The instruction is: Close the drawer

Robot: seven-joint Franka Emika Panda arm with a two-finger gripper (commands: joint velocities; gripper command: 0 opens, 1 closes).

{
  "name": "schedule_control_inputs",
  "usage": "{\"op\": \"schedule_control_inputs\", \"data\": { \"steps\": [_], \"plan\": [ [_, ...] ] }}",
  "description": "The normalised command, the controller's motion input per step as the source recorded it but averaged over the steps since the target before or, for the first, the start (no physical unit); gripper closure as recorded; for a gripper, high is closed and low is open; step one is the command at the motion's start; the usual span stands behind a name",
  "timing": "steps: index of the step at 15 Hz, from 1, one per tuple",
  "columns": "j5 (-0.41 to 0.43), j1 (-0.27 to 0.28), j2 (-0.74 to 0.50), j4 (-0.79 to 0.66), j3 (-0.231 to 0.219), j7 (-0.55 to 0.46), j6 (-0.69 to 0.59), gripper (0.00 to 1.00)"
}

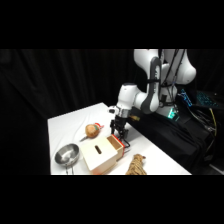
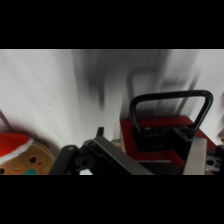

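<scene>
Starting at the near edge of the side view, a tan striped plush tiger lay at the front of the white tabletop [image 1: 65, 125], with a round metal bowl [image 1: 67, 154] toward the left front. Between them stood the light wooden box [image 1: 100, 154], a slot in its top face. The drawer [image 1: 118, 143] was at the box's right end, its reddish-edged front facing the arm. The claw [image 1: 120, 133] hung low beside that end, pointing roughly downward, close against the drawer front. Whether contact was made could not be told from this view.

From the wrist view, the red drawer front [image 2: 160, 137] sat immediately beyond the black linkage, and its black wire loop handle [image 2: 170, 107] stood upright just past it. The claw was spread wide open.

Behind the box a round gingerbread-face toy [image 1: 91, 130] with a red cap rested on the tabletop, apart from the claw. Farther back, the white arm rose to its base at upper right.
</scene>
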Motion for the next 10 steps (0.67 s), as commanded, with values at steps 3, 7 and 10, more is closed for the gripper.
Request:
{"op": "schedule_control_inputs", "data": {
  "steps": [3, 7, 10],
  "plan": [
    [-0.318, -0.039, 0.09, 0.07, -0.058, 0.19, 0.28, 0.00],
    [-0.211, 0.015, 0.07, 0.19, -0.048, 0.19, 0.14, 0.00],
    [-0.107, 0.113, 0.13, 0.36, -0.069, 0.17, 0.01, 0.00]
  ]
}}
